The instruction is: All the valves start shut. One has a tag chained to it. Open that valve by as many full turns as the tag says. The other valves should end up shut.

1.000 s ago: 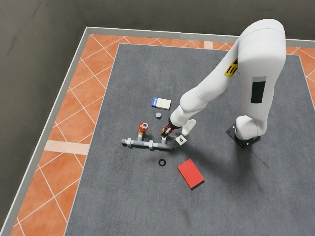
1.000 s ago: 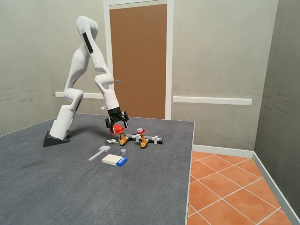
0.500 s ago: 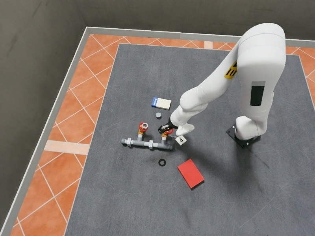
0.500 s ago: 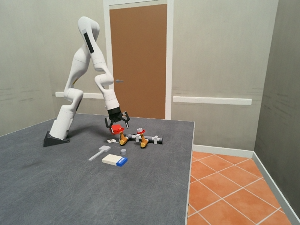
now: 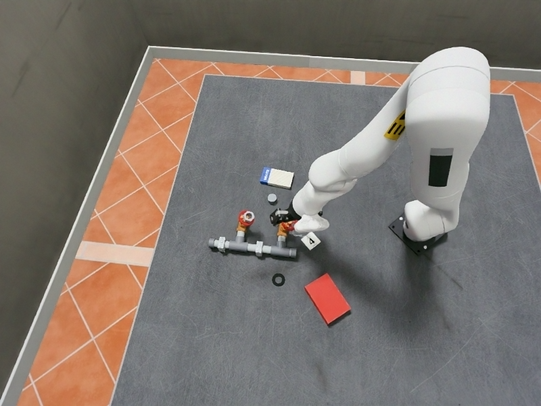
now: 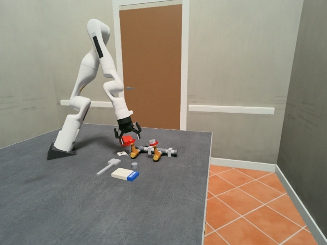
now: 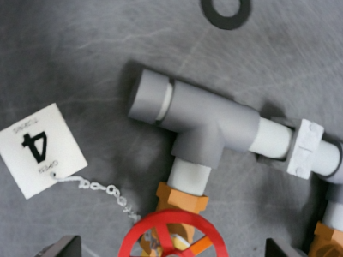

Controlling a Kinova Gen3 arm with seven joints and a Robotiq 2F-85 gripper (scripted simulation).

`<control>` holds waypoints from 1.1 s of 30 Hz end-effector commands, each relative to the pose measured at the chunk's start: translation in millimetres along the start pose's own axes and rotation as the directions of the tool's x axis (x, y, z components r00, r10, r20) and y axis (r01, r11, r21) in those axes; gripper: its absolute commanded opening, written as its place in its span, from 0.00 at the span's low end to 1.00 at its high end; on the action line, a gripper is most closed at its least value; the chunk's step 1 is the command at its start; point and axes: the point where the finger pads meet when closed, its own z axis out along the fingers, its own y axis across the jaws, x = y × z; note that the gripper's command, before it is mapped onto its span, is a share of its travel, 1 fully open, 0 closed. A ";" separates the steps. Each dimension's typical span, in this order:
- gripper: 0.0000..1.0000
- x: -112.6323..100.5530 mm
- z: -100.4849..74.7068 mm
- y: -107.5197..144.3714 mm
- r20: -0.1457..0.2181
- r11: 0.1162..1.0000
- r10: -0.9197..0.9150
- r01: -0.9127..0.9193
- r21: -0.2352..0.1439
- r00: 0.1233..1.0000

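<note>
A grey pipe [image 5: 251,249] [image 6: 164,151] [image 7: 206,116] lies on the table and carries two valves with red handwheels. The tagged valve [image 5: 285,228] [image 6: 134,152] [image 7: 171,233] sits near the pipe's capped end. A thin chain links it to a white tag [image 5: 310,240] [image 6: 120,153] [image 7: 39,150] marked 4. The other valve [image 5: 243,212] [image 6: 153,144] has no tag. My gripper [image 5: 283,219] [image 6: 127,137] [image 7: 171,249] is open just above the tagged handwheel. One finger stands on each side of the wheel and neither grips it.
A red block [image 5: 327,298] and a black ring [image 5: 275,276] [image 7: 225,13] lie beyond the pipe. A grey cylinder [image 5: 272,198] [image 6: 134,165], a blue-and-white box [image 5: 276,177] [image 6: 124,174] and a grey paddle [image 6: 108,165] lie on the valve side.
</note>
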 end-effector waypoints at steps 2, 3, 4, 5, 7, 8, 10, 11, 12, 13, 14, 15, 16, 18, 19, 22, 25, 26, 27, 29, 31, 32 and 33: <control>1.00 -0.3 -0.1 0.3 0.000 0.998 0.058 -0.058 0.004 0.998; 1.00 -0.3 -0.1 0.3 0.000 0.997 0.072 -0.072 0.004 0.997; 1.00 -0.3 -0.1 0.3 0.000 0.996 0.085 -0.085 0.004 0.996; 1.00 -0.3 -0.1 0.3 0.000 0.995 0.097 -0.097 0.004 0.995; 1.00 -0.3 -0.1 0.3 0.001 0.993 0.118 -0.118 0.004 0.993; 1.00 -0.3 -0.1 0.3 0.001 0.992 0.127 -0.127 0.004 0.992; 1.00 -0.3 -0.1 0.3 0.001 0.990 0.143 -0.143 0.004 0.990; 1.00 -0.3 -0.1 0.3 0.001 0.989 0.150 -0.150 0.004 0.989; 1.00 -0.3 -0.1 0.3 0.001 0.989 0.150 -0.150 0.004 0.989; 1.00 -0.3 -0.1 0.3 0.001 0.989 0.150 -0.150 0.004 0.989; 1.00 -0.3 -0.1 0.3 0.001 0.988 0.157 -0.157 0.004 0.988; 1.00 -0.3 -0.1 0.3 0.001 0.987 0.162 -0.162 0.004 0.987; 1.00 -0.3 -0.1 0.3 0.001 0.986 0.167 -0.167 0.004 0.986; 1.00 -0.3 -0.1 0.3 0.001 0.985 0.175 -0.175 0.004 0.985; 1.00 -0.3 -0.1 0.3 0.001 0.984 0.178 -0.178 0.004 0.984; 1.00 -0.3 -0.1 0.3 0.001 0.983 0.185 -0.185 0.004 0.983; 1.00 -0.3 -0.1 0.3 0.001 0.982 0.187 -0.187 0.004 0.982; 1.00 -0.3 -0.1 0.3 0.001 0.982 0.188 -0.188 0.004 0.982; 1.00 -0.3 -0.1 0.3 0.001 0.982 0.188 -0.188 0.004 0.982; 1.00 -0.3 -0.1 0.3 0.001 0.982 0.188 -0.188 0.004 0.982; 1.00 -0.3 -0.1 0.3 0.001 0.982 0.188 -0.188 0.004 0.982; 0.55 -0.3 -0.1 0.3 0.001 0.982 0.188 -0.188 0.004 0.982; 0.55 -0.3 -0.1 0.3 0.001 0.982 0.188 -0.188 0.004 0.982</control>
